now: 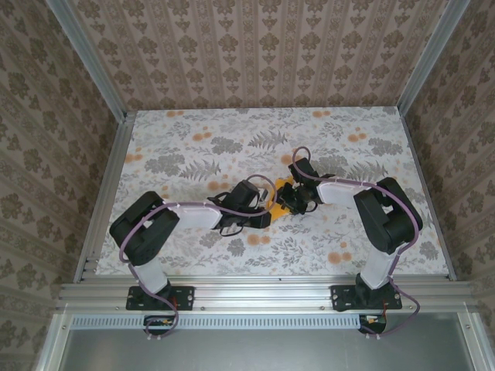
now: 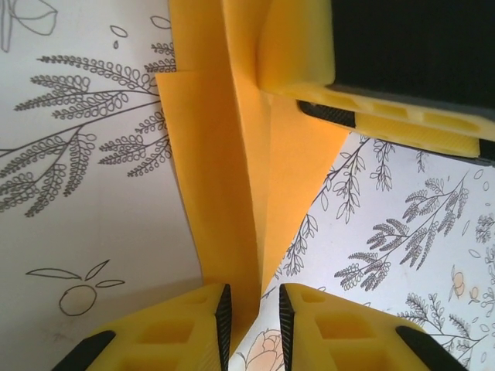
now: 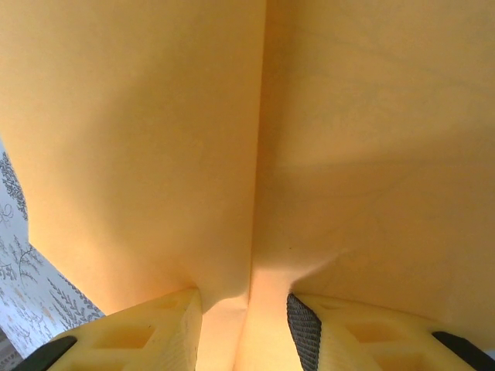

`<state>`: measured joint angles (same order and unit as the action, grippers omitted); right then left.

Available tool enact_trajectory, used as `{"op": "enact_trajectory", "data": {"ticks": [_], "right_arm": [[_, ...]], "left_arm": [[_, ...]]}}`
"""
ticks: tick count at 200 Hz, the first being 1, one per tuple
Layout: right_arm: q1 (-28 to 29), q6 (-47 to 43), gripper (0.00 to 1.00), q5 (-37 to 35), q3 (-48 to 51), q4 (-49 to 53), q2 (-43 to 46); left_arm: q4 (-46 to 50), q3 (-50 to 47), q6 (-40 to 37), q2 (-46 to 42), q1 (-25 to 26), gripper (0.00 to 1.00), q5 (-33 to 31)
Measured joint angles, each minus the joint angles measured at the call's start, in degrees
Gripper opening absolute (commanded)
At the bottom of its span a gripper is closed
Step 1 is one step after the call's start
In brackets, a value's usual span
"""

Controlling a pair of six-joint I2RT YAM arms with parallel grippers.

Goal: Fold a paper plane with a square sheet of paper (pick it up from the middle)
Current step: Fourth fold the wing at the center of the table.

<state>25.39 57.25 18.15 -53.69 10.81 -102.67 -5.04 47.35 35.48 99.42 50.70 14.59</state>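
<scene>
the half-folded orange paper [image 2: 224, 178] sits at the middle of the counter [image 1: 348, 232]. left jaws stand slightly spread around its raised crease; right jaws straddle the sheet, and i cannot tell whether they pinch.

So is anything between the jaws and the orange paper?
Nothing visible. The folded paper sits between the jaws of the left gripper, and its crease runs between those of the right gripper.

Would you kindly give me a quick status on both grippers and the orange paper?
Left gripper slightly open, straddling raised fold. Right gripper slightly open astride the crease. Thin bright orange paper sheet partly folded, plane unfinished. Nothing seen in the way.
</scene>
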Motion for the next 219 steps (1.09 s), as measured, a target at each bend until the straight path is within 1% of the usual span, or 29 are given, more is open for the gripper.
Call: {"op": "enact_trajectory", "data": {"ticks": [26, 84, 107, 140, 167, 181, 205, 212, 219], "right_arm": [[0.0, 0.04, 0.41, 0.0, -0.22, 0.22, -0.09], [0.0, 0.68, 0.42, 0.0, -0.22, 0.2, -0.2], [0.0, 1.27, 0.43, 0.02, -0.26, 0.17, -0.26], [0.0, 1.51, 0.43, 0.02, -0.26, 0.2, -0.37], [0.0, 1.53, 0.43, 0.02, -0.26, 0.2, -0.44], [0.0, 1.53, 0.43, 0.02, -0.26, 0.22, -0.46], [0.0, 1.51, 0.43, 0.02, -0.26, 0.22, -0.46], [0.0, 1.53, 0.43, 0.02, -0.26, 0.22, -0.46], [0.0, 1.53, 0.43, 0.02, -0.26, 0.24, -0.46]], "left_arm": [[1.92, 1.09, -1.2, 0.0, 1.16, 0.23, -2.38], [5.53, 2.64, -3.02, 0.02, 2.97, 0.23, -7.65], [6.34, 2.69, -3.21, 0.09, 3.19, 0.19, -8.87], [6.36, 2.69, -3.43, 0.09, 3.23, 0.11, -9.53], [6.38, 2.69, -3.43, 0.09, 3.28, 0.08, -9.55], [6.38, 2.69, -3.45, 0.09, 3.28, 0.05, -9.51], [6.38, 2.69, -3.41, 0.11, 3.28, 0.04, -9.44], [6.38, 2.69, -3.41, 0.11, 3.28, 0.05, -9.29], [6.38, 2.69, -3.39, 0.11, 3.26, 0.09, -9.16]]}}
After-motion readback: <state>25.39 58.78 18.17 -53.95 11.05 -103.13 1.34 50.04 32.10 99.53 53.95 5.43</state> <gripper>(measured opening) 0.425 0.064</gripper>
